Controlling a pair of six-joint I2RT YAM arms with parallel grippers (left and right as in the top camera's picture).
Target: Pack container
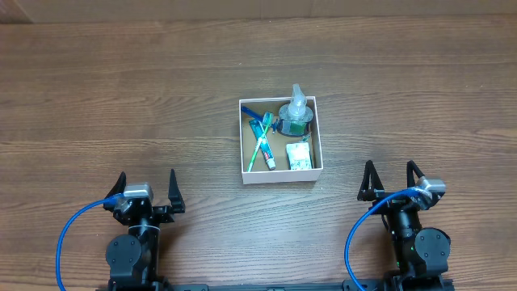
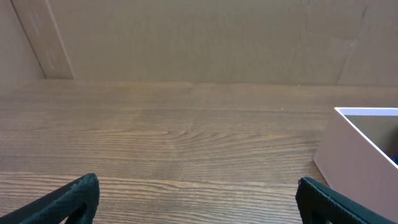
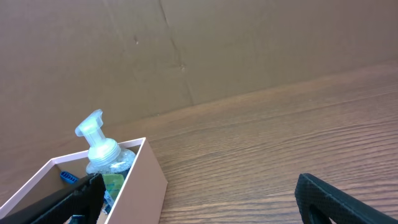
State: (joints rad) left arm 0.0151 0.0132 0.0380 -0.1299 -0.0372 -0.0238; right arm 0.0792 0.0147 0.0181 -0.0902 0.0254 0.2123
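The container (image 1: 281, 175) is a shallow square box with white walls and a brown inside, at the table's middle. In it are a clear pump bottle with a green label (image 1: 296, 115), a green toothbrush and a toothpaste tube (image 1: 260, 144), and a small white packet (image 1: 300, 158). The box corner also shows in the left wrist view (image 2: 364, 155), and the box (image 3: 140, 180) and bottle (image 3: 102, 152) show in the right wrist view. My left gripper (image 1: 146, 192) is open and empty near the front left. My right gripper (image 1: 393, 184) is open and empty at the front right.
The wooden table (image 1: 121, 97) stretches around the box. A brown cardboard wall (image 2: 199, 37) stands along the table's far edge.
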